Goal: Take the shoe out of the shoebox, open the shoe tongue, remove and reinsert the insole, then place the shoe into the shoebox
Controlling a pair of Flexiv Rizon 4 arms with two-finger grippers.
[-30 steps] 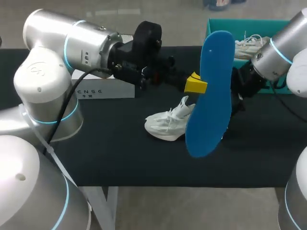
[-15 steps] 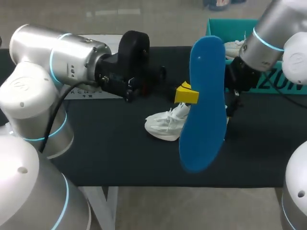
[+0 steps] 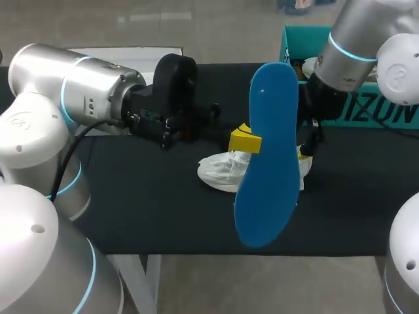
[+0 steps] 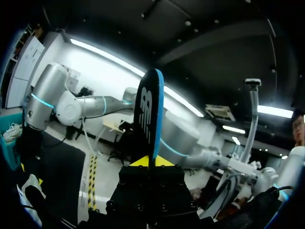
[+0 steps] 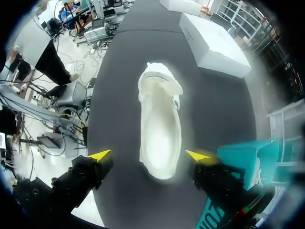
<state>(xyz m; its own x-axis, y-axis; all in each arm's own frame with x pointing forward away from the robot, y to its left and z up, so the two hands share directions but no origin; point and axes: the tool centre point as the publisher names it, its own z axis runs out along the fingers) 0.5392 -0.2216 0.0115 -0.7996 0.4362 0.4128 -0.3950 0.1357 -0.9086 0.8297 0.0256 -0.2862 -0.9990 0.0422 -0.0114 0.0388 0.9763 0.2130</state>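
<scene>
While I look down from the head view, my left claw [image 3: 245, 139] is clamped on the blue insole [image 3: 267, 157], which hangs upright above the black table [image 3: 144, 209]. The white shoe [image 3: 222, 171] lies on the table just behind the insole, outside the teal shoebox [image 3: 294, 39]. My right claw [image 3: 304, 157] hangs at the shoe's far end.

From the left wrist, the insole [image 4: 148, 109] stands edge-on, pinched between my left claw's [image 4: 152, 161] yellow tips.

From the right wrist, my right claw [image 5: 148, 155] is spread wide, one finger on either side of the shoe's [image 5: 159, 129] near end; I see neither touching it. The shoebox [image 5: 248, 157] sits beside one finger, and a white box [image 5: 214, 43] lies beyond the shoe.
</scene>
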